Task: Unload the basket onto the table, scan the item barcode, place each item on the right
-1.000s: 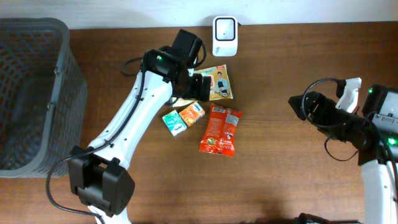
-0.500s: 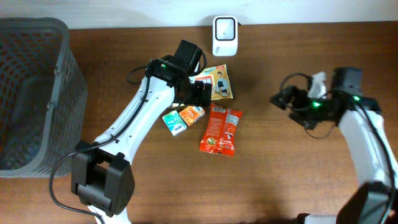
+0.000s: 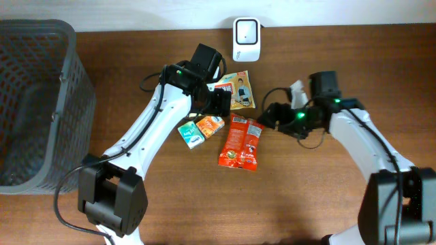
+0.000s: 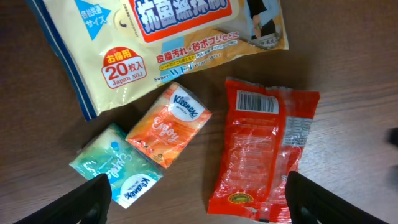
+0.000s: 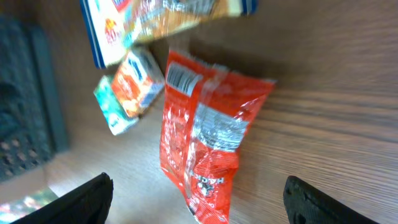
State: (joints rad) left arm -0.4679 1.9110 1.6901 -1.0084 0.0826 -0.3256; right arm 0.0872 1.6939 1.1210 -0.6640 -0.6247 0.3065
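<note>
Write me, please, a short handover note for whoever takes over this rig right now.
Left gripper: open, empty, above the tissue packs and the red snack packet.
Right gripper: open, empty, over the red snack packet.
Things: the red snack packet lies flat on the table with its barcode facing up. The yellow wipes pack lies between it and the scanner. The orange tissue pack and teal tissue pack lie beside it.
Done: nothing is held, and no item is at the scanner.
Left: grasp an item and present its barcode to the scanner.
</note>
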